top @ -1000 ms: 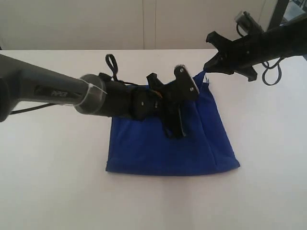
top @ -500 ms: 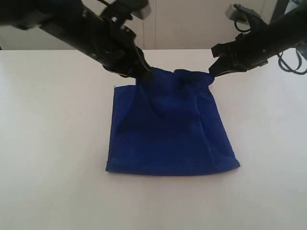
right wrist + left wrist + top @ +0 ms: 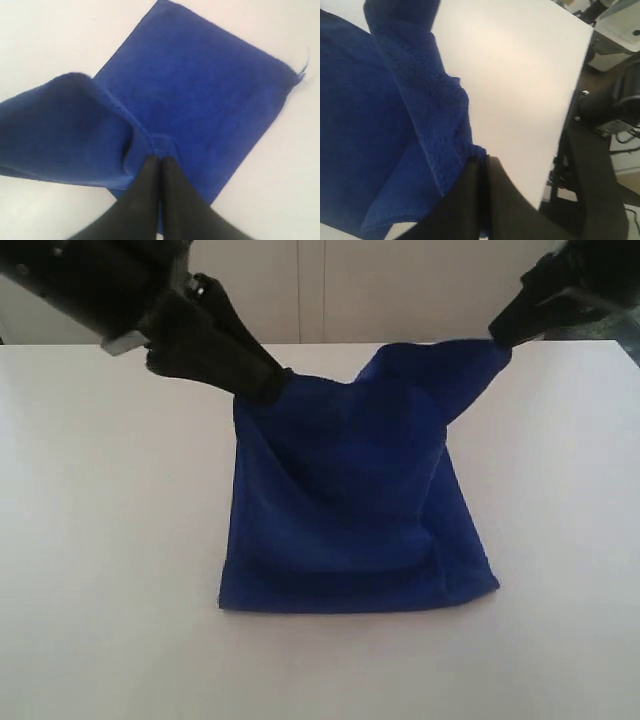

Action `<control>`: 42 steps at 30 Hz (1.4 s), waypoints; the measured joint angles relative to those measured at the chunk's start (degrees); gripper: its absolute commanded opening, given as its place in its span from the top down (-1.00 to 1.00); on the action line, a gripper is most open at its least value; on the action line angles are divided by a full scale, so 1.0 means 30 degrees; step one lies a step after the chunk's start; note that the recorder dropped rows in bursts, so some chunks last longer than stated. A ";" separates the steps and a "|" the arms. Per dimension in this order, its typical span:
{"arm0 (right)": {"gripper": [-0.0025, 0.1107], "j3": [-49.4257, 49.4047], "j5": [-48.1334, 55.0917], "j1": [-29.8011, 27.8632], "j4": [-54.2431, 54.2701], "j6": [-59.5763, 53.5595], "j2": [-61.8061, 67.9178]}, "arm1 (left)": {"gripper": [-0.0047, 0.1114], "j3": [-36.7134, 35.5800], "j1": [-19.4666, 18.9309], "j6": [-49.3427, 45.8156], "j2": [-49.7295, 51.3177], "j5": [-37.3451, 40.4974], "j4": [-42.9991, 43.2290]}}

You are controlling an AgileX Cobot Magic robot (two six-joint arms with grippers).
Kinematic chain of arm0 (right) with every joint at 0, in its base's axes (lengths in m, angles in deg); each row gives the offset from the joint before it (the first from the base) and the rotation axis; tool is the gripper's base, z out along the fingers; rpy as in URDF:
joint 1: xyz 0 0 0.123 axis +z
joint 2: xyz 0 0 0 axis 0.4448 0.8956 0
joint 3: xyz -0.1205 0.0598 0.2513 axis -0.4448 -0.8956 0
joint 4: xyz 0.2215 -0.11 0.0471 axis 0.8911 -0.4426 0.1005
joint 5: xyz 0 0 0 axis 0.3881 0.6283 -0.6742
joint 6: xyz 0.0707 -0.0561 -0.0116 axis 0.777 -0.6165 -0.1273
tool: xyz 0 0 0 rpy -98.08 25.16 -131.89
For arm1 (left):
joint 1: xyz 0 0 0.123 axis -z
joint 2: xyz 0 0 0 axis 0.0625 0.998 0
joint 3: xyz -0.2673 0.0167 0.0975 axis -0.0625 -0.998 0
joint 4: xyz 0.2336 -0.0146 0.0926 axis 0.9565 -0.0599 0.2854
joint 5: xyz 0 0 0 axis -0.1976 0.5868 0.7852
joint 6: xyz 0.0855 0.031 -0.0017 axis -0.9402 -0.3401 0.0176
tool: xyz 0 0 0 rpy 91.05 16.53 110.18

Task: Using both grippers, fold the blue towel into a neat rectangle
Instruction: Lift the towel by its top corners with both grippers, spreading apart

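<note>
The blue towel (image 3: pixel 350 500) lies on the white table (image 3: pixel 100 590), its near edge flat and its two far corners lifted off the surface. My left gripper (image 3: pixel 278 383) is shut on the far left corner, raised well above the table. My right gripper (image 3: pixel 497 337) is shut on the far right corner and holds it about as high. In the left wrist view the blue towel (image 3: pixel 425 110) hangs from the closed left gripper (image 3: pixel 482 159). Seen from the right wrist, the right gripper (image 3: pixel 160 159) pinches a fold of the blue towel (image 3: pixel 200 85).
The white table stretches around the towel on all sides. Behind it stands a pale wall (image 3: pixel 330 290). In the left wrist view, dark equipment and cables (image 3: pixel 610 115) show beyond the table's edge.
Both grippers have risen with the towel's far corners, both to about the same height. A second ago the left arm lay across the towel; it then carried the held corner up and to the left.
</note>
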 measured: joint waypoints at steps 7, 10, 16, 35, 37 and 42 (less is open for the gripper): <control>0.96 -0.0052 0.0112 0.0000 -0.0953 0.1215 -0.4260 | 0.92 0.0000 0.0000 0.0203 -0.2525 0.2272 -0.0856; 0.96 -0.1300 0.0153 0.0000 -0.0964 0.1358 -0.6689 | 0.92 -0.0582 0.0000 0.0413 -0.4018 0.2468 -0.1211; 0.96 -0.3873 0.0267 0.0000 -0.1096 0.1391 -0.9523 | 0.92 -0.3775 0.0000 0.0491 -0.5025 0.2425 -0.2201; 0.96 -0.8011 -0.3055 0.0000 -0.0527 0.2083 -0.7862 | 0.92 -0.7996 0.0000 0.1761 -0.5054 -0.8294 -0.0608; 0.96 -0.8011 -0.4047 0.0000 -0.0495 0.2255 -0.7171 | 0.92 -0.8308 0.0000 0.1846 -0.4952 -0.9298 -0.0527; 0.96 -0.8011 -0.5998 0.0000 -0.0411 0.2618 -0.5354 | 0.92 -0.8810 0.0000 0.1920 -0.3962 -1.2480 -0.0458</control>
